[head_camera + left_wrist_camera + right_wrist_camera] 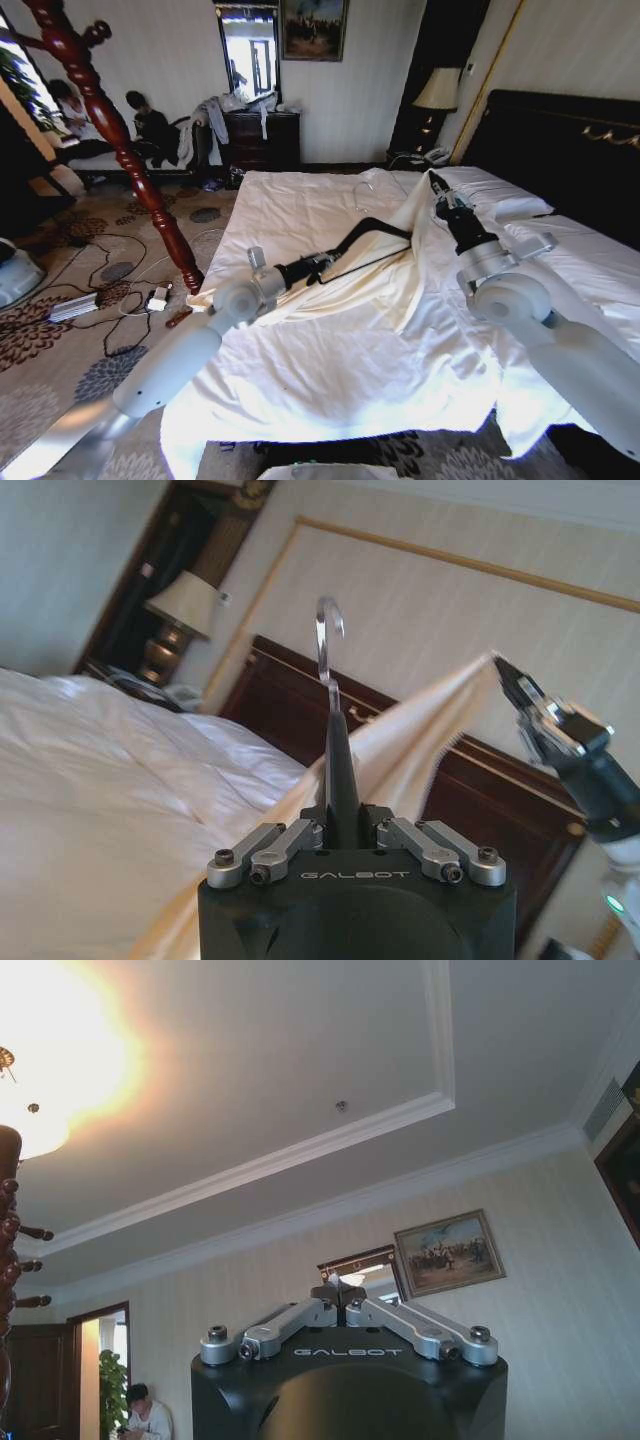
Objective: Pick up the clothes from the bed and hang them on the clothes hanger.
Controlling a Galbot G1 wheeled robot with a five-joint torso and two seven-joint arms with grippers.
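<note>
On the wide white bed (pixel 300 205) lies a cream garment (pixel 400 290), and one corner of it is pulled up into a peak. My right gripper (pixel 437 187) is shut on that peak, above the quilt near the black headboard (pixel 560 140). The left wrist view shows the same gripper (pixel 515 685) pinching the cloth's tip (pixel 470 695). My left gripper (pixel 325 262) is shut on the black clothes hanger (pixel 372 228), beside the raised cloth. Its silvery hook (pixel 328 640) points up. In the right wrist view the fingers (pixel 300 1315) meet, pointing at the ceiling.
A dark red wooden coat stand post (pixel 110 130) rises left of the bed. Cables and a power strip (pixel 75 305) lie on the patterned carpet. A lamp (pixel 437 90) and a nightstand stand by the headboard, and a dark dresser (pixel 262 138) is at the far wall.
</note>
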